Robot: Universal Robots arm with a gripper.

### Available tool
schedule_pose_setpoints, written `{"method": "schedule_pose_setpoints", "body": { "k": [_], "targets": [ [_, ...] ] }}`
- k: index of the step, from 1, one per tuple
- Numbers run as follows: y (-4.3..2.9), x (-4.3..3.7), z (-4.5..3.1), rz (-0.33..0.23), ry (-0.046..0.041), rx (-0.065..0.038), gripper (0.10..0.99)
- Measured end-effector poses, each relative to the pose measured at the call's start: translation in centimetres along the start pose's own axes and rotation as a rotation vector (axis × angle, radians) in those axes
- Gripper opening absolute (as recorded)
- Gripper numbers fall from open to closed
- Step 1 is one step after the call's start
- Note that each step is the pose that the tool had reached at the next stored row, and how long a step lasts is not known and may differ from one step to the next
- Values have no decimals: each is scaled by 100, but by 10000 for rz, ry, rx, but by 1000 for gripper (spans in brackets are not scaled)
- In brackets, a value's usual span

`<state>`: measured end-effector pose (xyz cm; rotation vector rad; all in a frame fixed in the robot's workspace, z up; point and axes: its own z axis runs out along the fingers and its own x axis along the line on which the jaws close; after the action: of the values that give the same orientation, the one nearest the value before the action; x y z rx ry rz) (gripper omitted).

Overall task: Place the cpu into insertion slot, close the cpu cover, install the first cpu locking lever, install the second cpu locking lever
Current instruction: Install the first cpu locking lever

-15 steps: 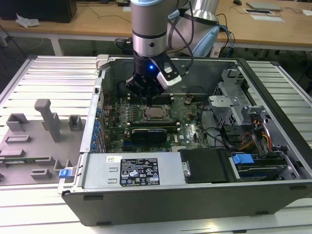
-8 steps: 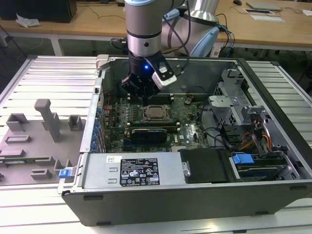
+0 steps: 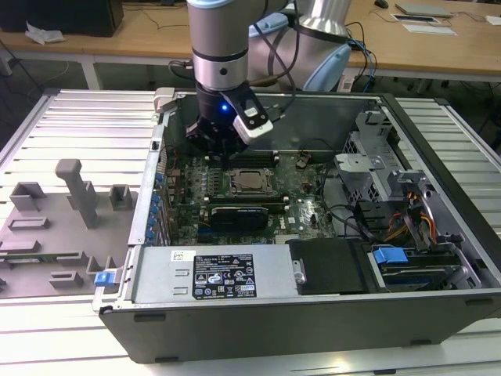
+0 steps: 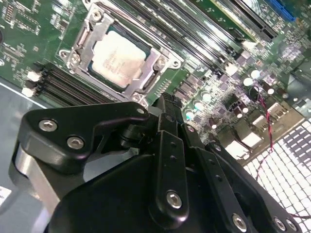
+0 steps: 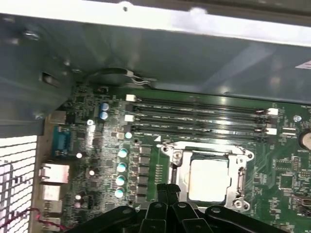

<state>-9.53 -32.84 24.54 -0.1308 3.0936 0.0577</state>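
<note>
The cpu [image 4: 118,59] is seated flat in the insertion slot [image 4: 103,81] under the lowered cpu cover [image 5: 241,178], and the gripper [image 5: 168,188], fingers [image 5: 163,192] pressed together on nothing, is held just off the socket's far corner toward the exterior view's left, probably as a narrow pushing tip for latching.

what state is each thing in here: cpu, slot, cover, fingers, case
cpu: seated flat in the slot
insertion slot: filled by the cpu
cpu cover: closed down around the cpu
gripper: fingers shut, at the cover's edge
computer case: side open, board exposed
</note>
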Motion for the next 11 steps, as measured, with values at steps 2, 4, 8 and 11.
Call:
{"method": "schedule_pose_setpoints", "body": {
  "k": [2,4,8,11],
  "targets": [
    [5,53,-2,2,0,0,106],
    [7,87,-4,2,0,-5,106],
    [10,125,-5,7,-15,-183,106],
    [13,156,-7,21,-43,-496,106]
  ]
}}
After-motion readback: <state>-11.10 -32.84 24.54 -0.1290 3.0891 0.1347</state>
